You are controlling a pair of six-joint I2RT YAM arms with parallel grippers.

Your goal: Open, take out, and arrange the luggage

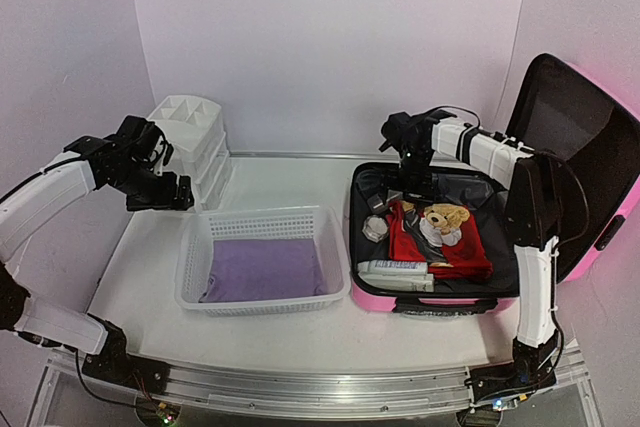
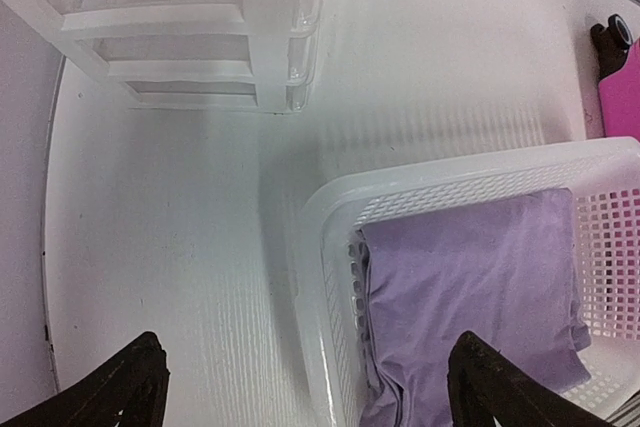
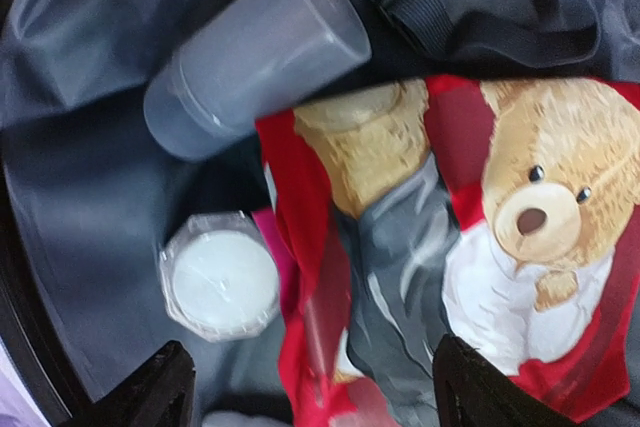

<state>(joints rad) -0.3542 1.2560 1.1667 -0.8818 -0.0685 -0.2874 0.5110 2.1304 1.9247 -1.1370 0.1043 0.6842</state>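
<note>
Luggage: bright-pink hard-shell suitcase (image 1: 372, 297), lying open on the right side of the white counter (image 1: 150, 267), black-lined lid (image 1: 570, 137) standing up toward the right wall.
Inside luggage: teddy bear in a red plastic pack (image 3: 540, 197), grey translucent cylinder container (image 3: 255, 52) lying on its side on the black lining, small round white-topped jar (image 3: 220, 282) just beside the pack, flat white packet (image 1: 395, 272) along the near wall.
Right claw (image 3: 305, 392): released, fingers spread wide, nothing between them, hovering over the luggage interior above the jar and the edge of the bear pack.
Left claw (image 2: 310, 397): released, wide apart, grasping nothing, hanging above the counter at the left end of the basket.
Basket: white mesh plastic basket (image 1: 262, 215), mid-counter, just left of the luggage, folded purple cloth (image 1: 265, 267) inside.
Organizer: white plastic drawer organizer (image 1: 195, 137), back left, near the wall.
</note>
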